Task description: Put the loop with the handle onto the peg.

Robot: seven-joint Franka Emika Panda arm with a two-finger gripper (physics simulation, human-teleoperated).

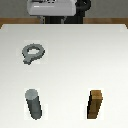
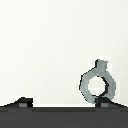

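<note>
The loop with the handle (image 1: 32, 52) lies flat on the white table (image 1: 75, 60) toward the exterior view's left, its stubby handle pointing toward the near side. The peg (image 1: 34, 104), an upright dark grey cylinder, stands nearer the camera on the same side, apart from the loop. In the wrist view the loop with the handle (image 2: 98, 82) lies on the table close beyond one fingertip (image 2: 105, 102). My gripper (image 2: 64, 103) is open, its two fingertips far apart with nothing between them.
A brown wooden square-sided block (image 1: 96, 105) stands upright at the near side on the exterior view's right, level with the peg. The arm's white-grey body (image 1: 52, 7) shows at the far edge of the table.
</note>
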